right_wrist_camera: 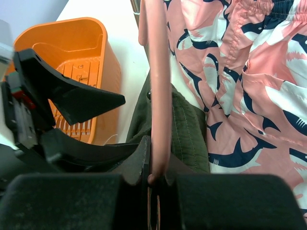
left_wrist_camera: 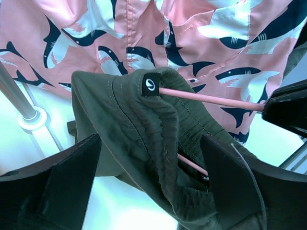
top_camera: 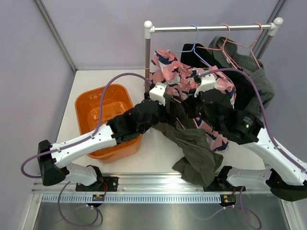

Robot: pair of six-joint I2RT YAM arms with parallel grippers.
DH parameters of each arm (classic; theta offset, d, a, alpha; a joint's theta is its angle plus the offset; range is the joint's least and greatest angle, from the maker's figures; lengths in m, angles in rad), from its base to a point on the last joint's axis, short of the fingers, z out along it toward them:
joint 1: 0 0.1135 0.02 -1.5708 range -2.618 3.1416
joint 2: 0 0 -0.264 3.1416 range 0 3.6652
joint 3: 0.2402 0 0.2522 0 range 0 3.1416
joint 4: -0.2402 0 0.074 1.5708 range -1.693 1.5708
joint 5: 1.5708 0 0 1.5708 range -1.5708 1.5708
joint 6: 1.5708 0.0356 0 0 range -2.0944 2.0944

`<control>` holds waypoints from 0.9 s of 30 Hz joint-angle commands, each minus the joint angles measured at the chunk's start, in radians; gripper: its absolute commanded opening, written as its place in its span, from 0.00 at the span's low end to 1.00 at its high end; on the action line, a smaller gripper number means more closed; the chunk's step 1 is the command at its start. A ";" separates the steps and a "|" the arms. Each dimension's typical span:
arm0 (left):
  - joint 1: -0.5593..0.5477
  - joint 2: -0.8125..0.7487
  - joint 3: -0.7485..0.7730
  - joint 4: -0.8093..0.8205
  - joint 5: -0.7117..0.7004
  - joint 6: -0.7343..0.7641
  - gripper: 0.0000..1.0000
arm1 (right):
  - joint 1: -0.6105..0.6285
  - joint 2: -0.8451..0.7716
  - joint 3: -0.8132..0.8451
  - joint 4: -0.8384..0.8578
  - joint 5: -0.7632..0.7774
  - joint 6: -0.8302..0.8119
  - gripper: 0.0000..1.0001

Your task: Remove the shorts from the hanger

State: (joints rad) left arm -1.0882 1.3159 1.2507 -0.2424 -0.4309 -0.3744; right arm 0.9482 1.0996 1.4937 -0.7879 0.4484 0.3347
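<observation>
Fingers of left gripper spread wide, either side of dark olive shorts, not clamping cloth. Waistband draped over pink hanger rod at frame centre; rest of cloth trailed down onto table in overhead view. Right gripper closed tight on pink hanger rod. Pink shark-print shorts hung behind, across upper frame. Orange basket sat at left.
</observation>
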 commanded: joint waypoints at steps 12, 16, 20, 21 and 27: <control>-0.004 0.049 0.075 0.048 -0.107 0.005 0.09 | 0.024 -0.007 0.059 0.022 0.027 0.013 0.00; 0.001 0.045 0.088 0.037 -0.193 0.015 0.00 | 0.032 -0.012 0.063 0.009 0.024 0.018 0.00; 0.016 0.034 0.115 -0.014 -0.321 -0.006 0.00 | 0.044 -0.033 0.053 -0.010 0.039 0.023 0.00; 0.033 0.032 0.124 -0.041 -0.331 -0.015 0.00 | 0.044 -0.049 0.051 -0.011 0.045 0.023 0.00; 0.128 0.052 0.141 -0.086 -0.287 -0.046 0.00 | 0.050 -0.092 0.053 -0.030 0.010 0.021 0.00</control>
State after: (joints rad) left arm -1.0134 1.3651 1.3426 -0.3260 -0.6441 -0.3996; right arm 0.9802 1.0576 1.5032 -0.8104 0.4595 0.3408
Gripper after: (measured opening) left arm 0.013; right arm 0.091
